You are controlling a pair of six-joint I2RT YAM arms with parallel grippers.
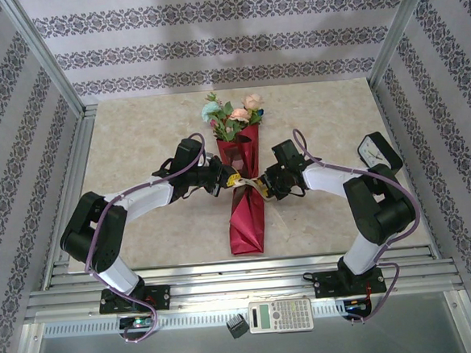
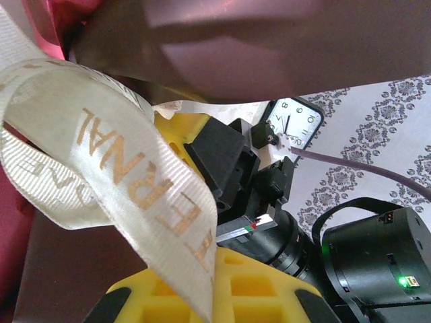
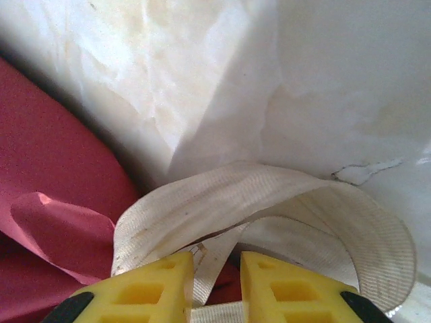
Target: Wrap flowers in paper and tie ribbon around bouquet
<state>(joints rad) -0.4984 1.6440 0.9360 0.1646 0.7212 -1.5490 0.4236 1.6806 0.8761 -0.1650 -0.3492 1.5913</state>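
**Ribbon across the bouquet: one gripper clamped, one parted**

From above, the table (image 1: 136, 135) carries the bouquet (image 1: 242, 156) lying lengthwise at its middle. The flowers (image 1: 233, 116) are at the far end and the red paper (image 1: 247, 224) runs toward the near edge. The left arm (image 1: 132, 201) and right arm (image 1: 341, 177) bend inward from either side, elbows out, and their wrists meet at the bouquet's waist.

The left wrist camera adds the gold lettering on the ribbon (image 2: 128, 175), which arches over and runs down into the left gripper (image 2: 202, 296), clenched on it. The other gripper faces it close by, with a clock (image 2: 293, 122) beyond.

The right wrist camera adds a curl of ribbon lying on the table beside the paper. One strand passes loose through the gap of the right gripper (image 3: 217, 282), whose fingers stand parted.
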